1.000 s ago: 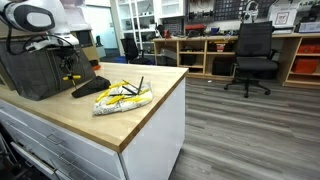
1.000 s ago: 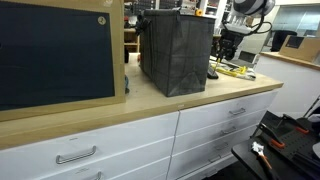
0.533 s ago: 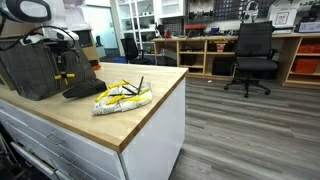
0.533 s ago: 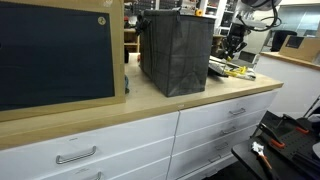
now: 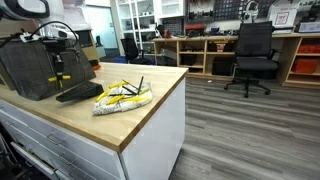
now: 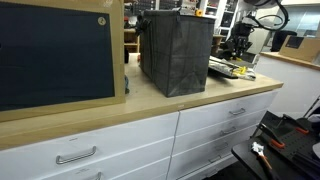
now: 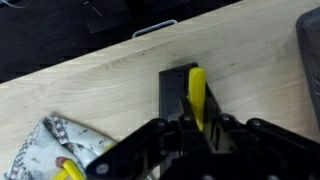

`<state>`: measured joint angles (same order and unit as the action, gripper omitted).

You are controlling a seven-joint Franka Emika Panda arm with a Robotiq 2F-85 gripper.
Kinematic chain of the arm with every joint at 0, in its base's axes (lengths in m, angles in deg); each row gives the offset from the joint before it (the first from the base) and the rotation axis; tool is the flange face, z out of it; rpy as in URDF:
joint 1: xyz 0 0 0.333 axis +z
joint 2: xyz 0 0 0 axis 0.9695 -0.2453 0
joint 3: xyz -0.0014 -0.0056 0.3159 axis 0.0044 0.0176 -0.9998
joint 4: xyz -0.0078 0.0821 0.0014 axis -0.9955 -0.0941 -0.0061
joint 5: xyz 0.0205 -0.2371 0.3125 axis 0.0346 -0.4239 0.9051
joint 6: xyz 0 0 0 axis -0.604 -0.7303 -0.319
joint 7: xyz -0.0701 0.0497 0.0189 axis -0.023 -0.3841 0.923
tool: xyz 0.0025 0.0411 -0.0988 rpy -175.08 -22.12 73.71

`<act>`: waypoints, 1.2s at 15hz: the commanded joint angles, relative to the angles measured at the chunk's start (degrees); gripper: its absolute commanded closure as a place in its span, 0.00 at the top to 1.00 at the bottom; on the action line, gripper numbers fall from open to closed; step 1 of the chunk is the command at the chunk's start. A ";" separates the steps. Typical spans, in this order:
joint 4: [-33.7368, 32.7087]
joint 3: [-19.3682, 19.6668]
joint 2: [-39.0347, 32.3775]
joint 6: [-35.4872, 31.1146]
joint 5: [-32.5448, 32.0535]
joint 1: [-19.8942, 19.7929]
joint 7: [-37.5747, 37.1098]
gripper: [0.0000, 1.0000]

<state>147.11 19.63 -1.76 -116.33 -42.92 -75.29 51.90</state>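
Clamping the black-and-yellow tool (image 5: pixel 80 92), my gripper (image 5: pixel 58 70) hangs beside the dark bag (image 5: pixel 28 70) in an exterior view; in an exterior view, the tool tilts over the counter (image 6: pixel 200 98); wrist view: jaws closed on its yellow bar, patterned cloth (image 7: pixel 45 150) near.

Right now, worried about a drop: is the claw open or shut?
Shut: wrist view shows the claw pinching the yellow handle.

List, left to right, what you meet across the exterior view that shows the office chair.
dark fabric bin → black tool with a yellow handle → white-and-yellow patterned bundle → wooden shelving → black office chair
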 commanded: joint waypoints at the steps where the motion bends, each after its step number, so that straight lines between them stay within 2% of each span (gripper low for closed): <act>1: -1.23 -0.61 0.15 3.44 -4.24 0.38 4.64 0.04; 6: -2.09 -1.22 -1.71 2.36 -10.59 0.69 7.20 0.04; 9: -2.40 -1.18 -3.45 -0.01 -11.67 0.95 6.59 0.04; 14: -2.37 -1.51 -6.48 -7.64 -9.34 1.52 5.04 0.04; 18: -2.00 -2.07 -4.27 -11.24 -3.89 1.91 6.28 0.04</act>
<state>145.58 18.22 -7.05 -125.55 -50.79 -73.65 57.55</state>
